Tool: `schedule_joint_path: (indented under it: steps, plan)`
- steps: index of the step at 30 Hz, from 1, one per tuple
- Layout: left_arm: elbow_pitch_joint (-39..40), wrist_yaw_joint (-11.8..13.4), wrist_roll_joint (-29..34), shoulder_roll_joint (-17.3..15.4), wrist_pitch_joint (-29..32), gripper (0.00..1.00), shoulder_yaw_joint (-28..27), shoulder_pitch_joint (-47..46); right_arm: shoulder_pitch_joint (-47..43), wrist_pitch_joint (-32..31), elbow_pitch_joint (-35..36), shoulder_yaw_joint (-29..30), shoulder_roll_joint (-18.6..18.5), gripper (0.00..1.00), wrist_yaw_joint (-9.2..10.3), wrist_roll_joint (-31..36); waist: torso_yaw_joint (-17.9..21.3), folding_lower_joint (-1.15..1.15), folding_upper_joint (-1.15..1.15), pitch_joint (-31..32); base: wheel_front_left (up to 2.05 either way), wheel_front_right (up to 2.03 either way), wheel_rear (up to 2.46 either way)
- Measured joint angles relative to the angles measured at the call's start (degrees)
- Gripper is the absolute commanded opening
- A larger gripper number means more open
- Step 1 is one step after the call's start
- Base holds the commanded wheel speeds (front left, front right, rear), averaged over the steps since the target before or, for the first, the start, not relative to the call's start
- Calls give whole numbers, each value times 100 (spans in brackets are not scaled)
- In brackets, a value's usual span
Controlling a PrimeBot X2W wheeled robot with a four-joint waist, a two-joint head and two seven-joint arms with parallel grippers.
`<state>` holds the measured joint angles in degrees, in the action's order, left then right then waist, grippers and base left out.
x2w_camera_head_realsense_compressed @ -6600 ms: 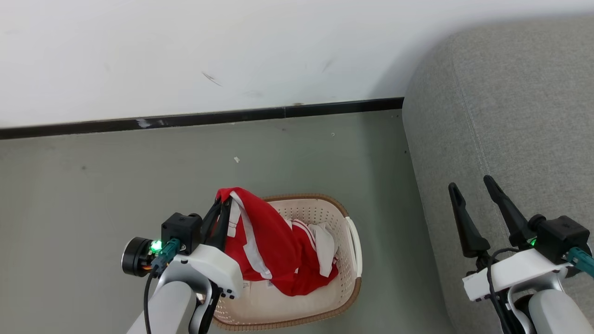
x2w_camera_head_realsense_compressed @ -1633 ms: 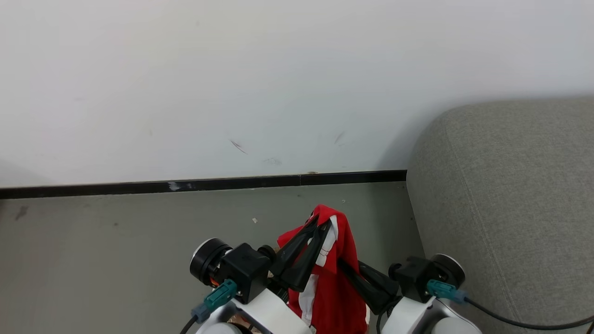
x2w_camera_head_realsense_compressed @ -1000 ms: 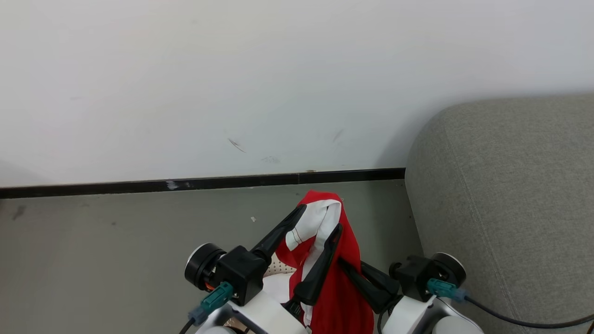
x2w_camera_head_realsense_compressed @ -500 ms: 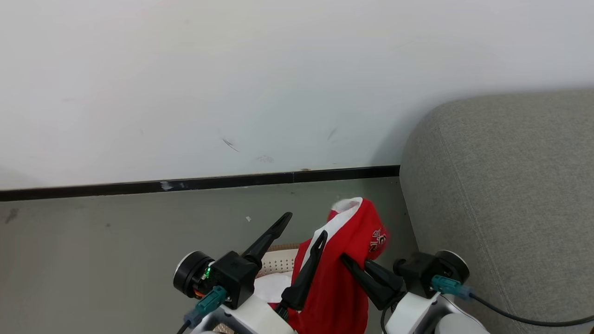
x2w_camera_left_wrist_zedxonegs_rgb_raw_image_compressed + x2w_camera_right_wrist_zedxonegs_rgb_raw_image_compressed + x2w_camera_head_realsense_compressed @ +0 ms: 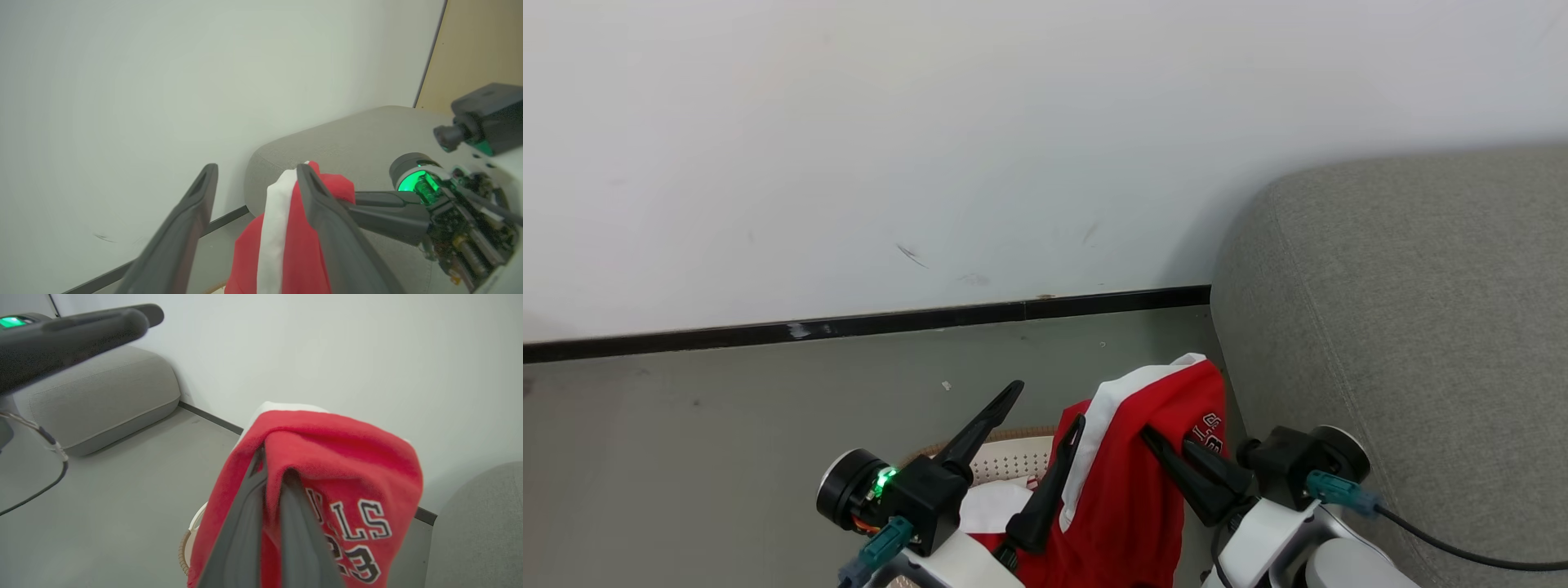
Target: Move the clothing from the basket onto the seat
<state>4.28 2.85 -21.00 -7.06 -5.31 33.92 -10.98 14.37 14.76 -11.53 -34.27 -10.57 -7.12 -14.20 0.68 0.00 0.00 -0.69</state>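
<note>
- Pale wall (image 5: 931,122) takes up the upper half of the head view, with a dark skirting strip (image 5: 890,322) and grey-green floor (image 5: 727,425) below it.
- The seat (image 5: 1405,310) occupies the right side of the frame, and its rounded edge sits just beside the right gripper (image 5: 1170,441).
- That gripper, at lower centre-right, has its two fingers pinched together on the clothing (image 5: 1135,490). In its wrist view the red fabric folds over the fingertips, lettering outward.
- The clothing hangs from the pinch with its long axis running down toward the bottom edge. Its lower end is cut off there, so I cannot tell whether it clears the basket (image 5: 1013,459).
- The basket peeks out at bottom centre, beneath the hanging fabric.
- The left gripper (image 5: 1047,403), at lower centre, has its jaws spread wide and holds nothing. Its inner finger lies close against the white stripe.
- The seat lies to the right of the held clothing and the right arm is the nearer one, so the carry looks like a rightward move over that rounded edge.
- Two things could get in the way: the seat's side may catch the trailing fabric, and the open left finger may snag it.
</note>
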Motion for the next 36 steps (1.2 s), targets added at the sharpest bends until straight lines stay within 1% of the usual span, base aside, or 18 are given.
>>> schedule_joint_path:
  steps: [8, 16, 23, 36]
  plan:
    - [-145, -87, 45, -66, -207, 100, 51, 106, -5, 0, 112, 138, -45, 0, 0, 15, 121, 0, 0, -17, 0, 0, 0]
    - [-263, -108, 45, -70, -436, 100, 48, 115, -20, 0, 200, 219, -88, 0, 0, 23, 322, 0, 0, -41, 0, 0, 0]
    - [-354, -204, 44, -79, -494, 100, 60, 184, -42, 0, 240, 352, -124, 0, 0, 66, 482, 0, 0, -37, 0, 0, 0]
    - [-410, -209, 44, -92, -620, 100, 60, 219, -251, 0, 380, 780, -211, 0, 0, 66, 715, 0, 0, -17, 0, 0, 0]
